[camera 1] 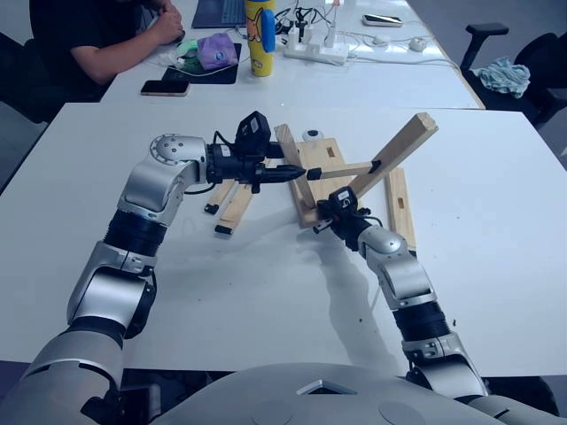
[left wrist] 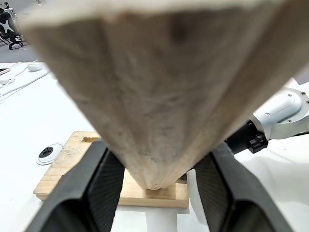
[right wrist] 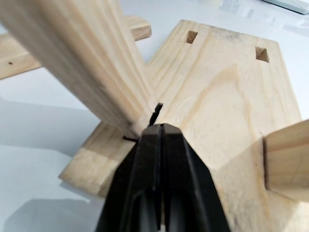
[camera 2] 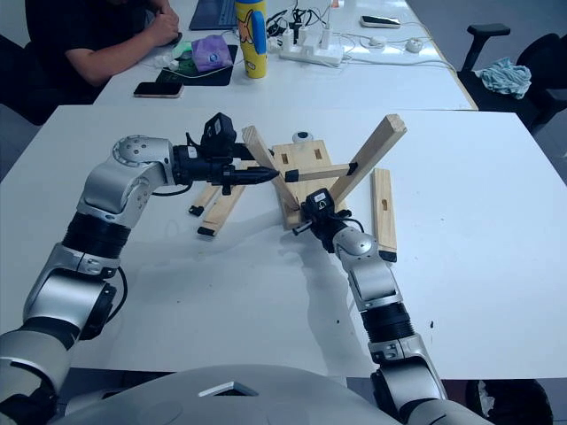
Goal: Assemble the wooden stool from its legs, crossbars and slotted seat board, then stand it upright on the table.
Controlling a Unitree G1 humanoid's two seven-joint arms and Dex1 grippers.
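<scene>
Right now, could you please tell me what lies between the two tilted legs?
A short crossbar juts from the right leg toward the left leg, clear in the left eye view.

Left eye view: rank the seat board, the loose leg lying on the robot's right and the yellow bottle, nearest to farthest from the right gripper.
1. Seat board, directly at the right gripper.
2. Loose leg, flat on the table, to the gripper's right.
3. Yellow bottle, on the far table behind.
</scene>
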